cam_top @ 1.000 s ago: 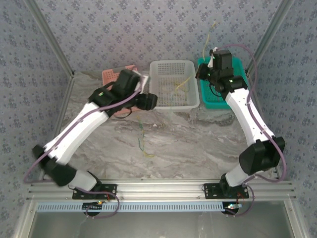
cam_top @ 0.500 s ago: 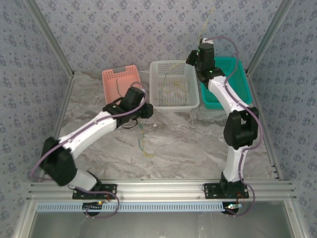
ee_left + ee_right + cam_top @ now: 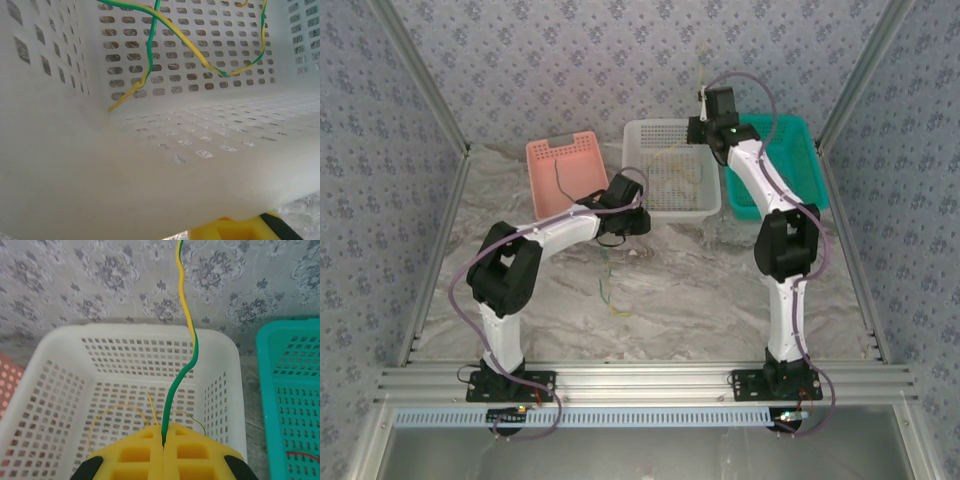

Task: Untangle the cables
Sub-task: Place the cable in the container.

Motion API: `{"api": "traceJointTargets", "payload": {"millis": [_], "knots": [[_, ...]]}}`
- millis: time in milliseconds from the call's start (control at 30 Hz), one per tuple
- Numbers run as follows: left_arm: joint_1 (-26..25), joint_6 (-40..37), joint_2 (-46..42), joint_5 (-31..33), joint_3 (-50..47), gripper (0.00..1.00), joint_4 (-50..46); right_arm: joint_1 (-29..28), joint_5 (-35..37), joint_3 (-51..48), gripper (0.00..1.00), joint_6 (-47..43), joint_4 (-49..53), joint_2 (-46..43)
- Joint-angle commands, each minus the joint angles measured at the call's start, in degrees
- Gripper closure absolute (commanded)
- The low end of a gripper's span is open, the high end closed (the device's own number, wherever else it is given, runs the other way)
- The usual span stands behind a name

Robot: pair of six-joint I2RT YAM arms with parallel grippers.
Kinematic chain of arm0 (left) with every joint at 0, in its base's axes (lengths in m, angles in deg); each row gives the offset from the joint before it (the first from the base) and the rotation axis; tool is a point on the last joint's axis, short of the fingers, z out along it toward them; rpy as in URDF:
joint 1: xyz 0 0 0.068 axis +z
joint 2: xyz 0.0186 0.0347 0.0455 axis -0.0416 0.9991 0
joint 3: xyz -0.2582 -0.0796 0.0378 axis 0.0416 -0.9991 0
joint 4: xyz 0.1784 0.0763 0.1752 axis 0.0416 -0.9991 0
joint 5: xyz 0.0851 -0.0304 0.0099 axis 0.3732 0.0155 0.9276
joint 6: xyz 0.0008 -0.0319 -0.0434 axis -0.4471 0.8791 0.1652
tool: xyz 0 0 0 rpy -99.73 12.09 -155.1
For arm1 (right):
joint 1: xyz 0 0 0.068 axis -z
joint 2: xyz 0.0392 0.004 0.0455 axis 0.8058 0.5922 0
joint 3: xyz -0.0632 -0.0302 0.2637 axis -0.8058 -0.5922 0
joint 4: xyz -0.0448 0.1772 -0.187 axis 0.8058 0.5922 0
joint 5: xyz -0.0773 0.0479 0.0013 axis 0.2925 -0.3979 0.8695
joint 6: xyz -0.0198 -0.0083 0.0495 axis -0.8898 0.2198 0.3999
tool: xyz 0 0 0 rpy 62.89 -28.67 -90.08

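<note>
I am seeing the right gripper (image 3: 164, 444) pinching a yellow-green cable (image 3: 186, 340), which is standing straight up from its closed jaws above the white basket (image 3: 135, 331). The left gripper (image 3: 628, 220) is sitting at the basket's near-left corner, and it is partly open. More cables (image 3: 200, 52) are lying inside the basket.

— Light?
— Bright, even, soft. Faint shadow on the tabletop (image 3: 700, 290) just in front of the basket (image 3: 665, 126).
— Focus?
— Left wrist: basket's near wall blurred and pale, far wall sharp.
</note>
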Motion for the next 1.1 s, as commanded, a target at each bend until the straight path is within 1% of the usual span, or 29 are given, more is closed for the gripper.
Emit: {"api": "traceJointTargets", "payload": {"millis": [0, 33, 100, 233, 367, 467, 600, 767, 933, 967, 1033, 1067], "knots": [[0.58, -0.82, -0.09, 0.69, 2.63, 0.74, 2.18, -0.71, -2.21, 8.25, 1.00, -6.10, 20.19, 5.74], [0.69, -1.12, 0.07, 0.41, 2.84, 0.74, 2.11, -0.60, -2.28, 10.52, 1.00, -5.63, 23.28, 7.25], [0.79, -1.46, 0.22, 0.16, 3.29, 0.74, 1.92, -0.24, -3.70, 12.01, 1.00, -5.47, 26.29, 8.86], [0.78, -1.64, 0.39, -0.96, 4.07, 0.74, 2.30, 0.26, -6.96, 10.77, 1.00, -5.26, 28.01, 10.27], [0.81, -1.64, 0.65, -1.15, 5.28, 0.74, 1.84, 0.38, -9.13, 14.25, 1.00, -5.38, 31.10, 14.16], [0.85, -1.82, 0.66, -1.26, 6.14, 0.74, 1.30, 0.23, -9.11, 17.75, 1.00, -5.25, 34.37, 17.14], [0.83, -1.73, 0.45, -1.63, 6.89, 0.74, 1.03, 0.29, -8.63, 17.51, 1.00, -4.67, 36.42, 18.11], [0.86, -1.33, 0.47, -2.05, 7.96, 0.75, 0.79, 0.22, -6.15, 17.54, 1.00, -3.53, 38.24, 18.68], [0.70, -0.30, -1.87, -3.06, 6.52, 0.74, 1.41, 0.05, -3.72, 18.65, 1.00, -3.30, 39.86, 19.13], [0.69, -0.09, -2.57, -3.18, 6.08, 0.74, 1.62, -0.11, -3.26, 18.65, 0.96, -3.31, 39.72, 18.68], [0.54, 0.21, -4.25, -2.98, 5.35, 0.74, 1.27, -0.71, -1.74, 18.32, 0.82, -3.15, 38.86, 17.21], [0.45, 0.20, -5.00, -2.82, 5.11, 0.74, 1.00, -1.05, -1.23, 18.22, 0.77, -3.07, 38.56, 16.48]]}}
